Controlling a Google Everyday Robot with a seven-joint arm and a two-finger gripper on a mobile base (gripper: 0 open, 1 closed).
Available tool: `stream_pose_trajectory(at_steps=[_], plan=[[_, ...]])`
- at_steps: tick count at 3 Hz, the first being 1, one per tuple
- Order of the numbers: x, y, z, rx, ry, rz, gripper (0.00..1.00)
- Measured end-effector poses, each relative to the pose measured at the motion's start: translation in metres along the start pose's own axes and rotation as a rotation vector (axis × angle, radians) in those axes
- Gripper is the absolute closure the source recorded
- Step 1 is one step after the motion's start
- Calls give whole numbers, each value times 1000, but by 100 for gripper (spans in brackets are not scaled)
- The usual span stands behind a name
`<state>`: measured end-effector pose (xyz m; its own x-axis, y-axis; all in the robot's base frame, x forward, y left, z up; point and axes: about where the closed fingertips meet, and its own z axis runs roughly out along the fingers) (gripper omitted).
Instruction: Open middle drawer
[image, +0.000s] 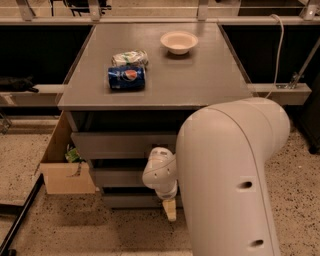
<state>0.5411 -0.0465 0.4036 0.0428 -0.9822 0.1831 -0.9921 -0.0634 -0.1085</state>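
The grey cabinet has three drawer fronts stacked under its top. The middle drawer (117, 177) is the second one; only its left part shows, and its front stands about flush with the others. Its knob is hidden behind my white wrist (160, 175). My gripper (170, 210) hangs down from that wrist in front of the lowest drawer front (130, 201), just below the middle drawer. The top drawer (120, 145) lies above, with a small knob (152, 147) showing next to the wrist.
On the cabinet top (200, 80) lie a blue Pepsi can (126, 78), a second can (130, 58) and a white bowl (179, 42). An open cardboard box (65, 170) stands on the floor at the cabinet's left. My large white arm (230, 185) covers the cabinet's right side.
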Motion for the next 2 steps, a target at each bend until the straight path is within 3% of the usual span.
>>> stream_pose_trajectory(at_steps=[1,2], plan=[[0,0,0,0,0,0,0],[-10,6,4,-40,-4,-59,0]])
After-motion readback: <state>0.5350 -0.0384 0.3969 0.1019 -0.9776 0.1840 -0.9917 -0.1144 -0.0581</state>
